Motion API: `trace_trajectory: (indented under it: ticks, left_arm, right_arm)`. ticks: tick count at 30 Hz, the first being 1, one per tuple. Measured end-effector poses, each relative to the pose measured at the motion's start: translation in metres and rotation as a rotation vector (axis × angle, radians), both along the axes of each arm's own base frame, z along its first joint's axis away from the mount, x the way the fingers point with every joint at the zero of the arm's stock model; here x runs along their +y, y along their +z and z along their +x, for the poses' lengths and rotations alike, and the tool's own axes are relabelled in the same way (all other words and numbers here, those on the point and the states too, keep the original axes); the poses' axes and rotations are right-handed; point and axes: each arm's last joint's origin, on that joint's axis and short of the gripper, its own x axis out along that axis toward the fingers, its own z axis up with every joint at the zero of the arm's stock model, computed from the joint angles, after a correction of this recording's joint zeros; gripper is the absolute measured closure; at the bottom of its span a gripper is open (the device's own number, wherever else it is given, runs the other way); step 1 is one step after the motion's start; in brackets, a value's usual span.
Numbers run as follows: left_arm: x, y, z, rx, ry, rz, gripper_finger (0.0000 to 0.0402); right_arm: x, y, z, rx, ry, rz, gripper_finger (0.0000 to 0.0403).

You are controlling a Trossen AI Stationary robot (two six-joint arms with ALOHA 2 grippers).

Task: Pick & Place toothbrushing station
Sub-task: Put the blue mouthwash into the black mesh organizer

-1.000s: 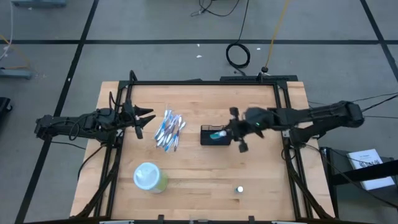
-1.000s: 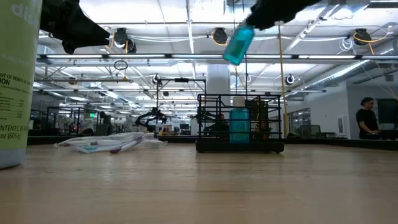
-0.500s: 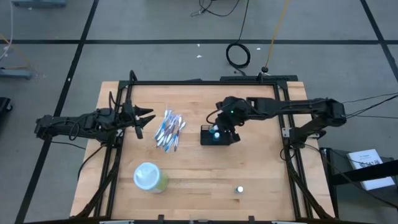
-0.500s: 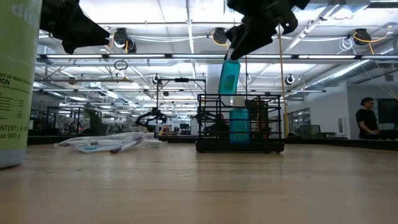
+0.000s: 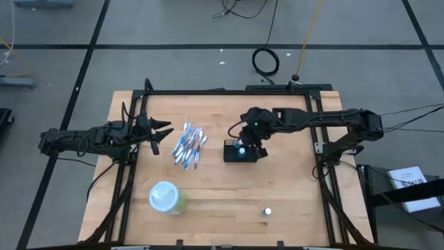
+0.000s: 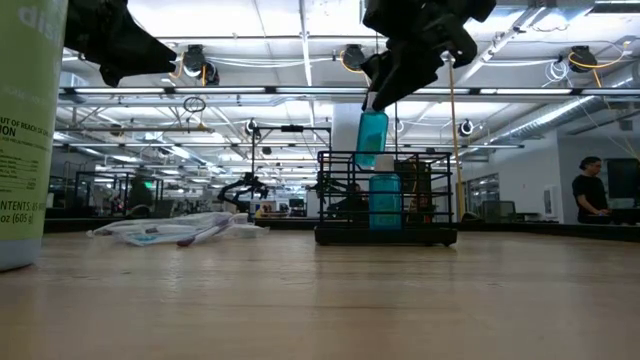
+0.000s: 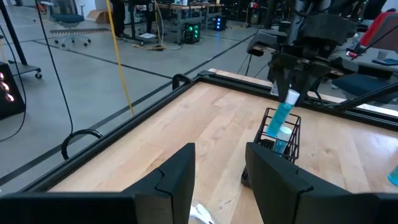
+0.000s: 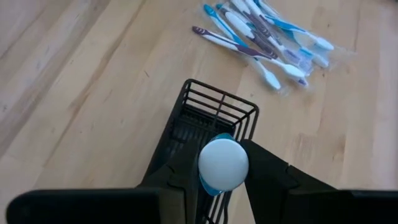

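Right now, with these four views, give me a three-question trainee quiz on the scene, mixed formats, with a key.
1. True or false: the right gripper holds a teal bottle above the black wire caddy.
2. Multiple choice: the pile of toothbrushes lies
A. inside the caddy
B. on the table between the left gripper and the caddy
C. inside the pale-green cup
3. Fill in: a second teal bottle already stands inside the ____.

Key
1. True; the held bottle hangs partly above the caddy's rim.
2. B
3. caddy
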Motion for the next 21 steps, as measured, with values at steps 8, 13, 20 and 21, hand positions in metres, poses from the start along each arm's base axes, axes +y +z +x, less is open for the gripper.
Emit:
trace_trajectory:
  ticks: [8,13,20,21]
  left_arm:
    - [0.0,0.0,0.0,0.0,0.0,0.0,0.0252]
    - [0.0,0.0,0.0,0.0,0.0,0.0,0.0252]
    - [0.0,0.0,0.0,0.0,0.0,0.0,0.0252]
    - [0.0,0.0,0.0,0.0,0.0,0.0,0.0252]
  right_arm:
    - [0.001,-0.004,0.003,0.007,0.013,0.055,0.0313]
    - [0.0,-0.009,0.007,0.024,0.004,0.063,0.0314]
    - [0.0,-0.016,0.011,0.043,0.007,0.061,0.0314]
    - [-0.001,-0.018,0.011,0.056,0.003,0.065,0.0314]
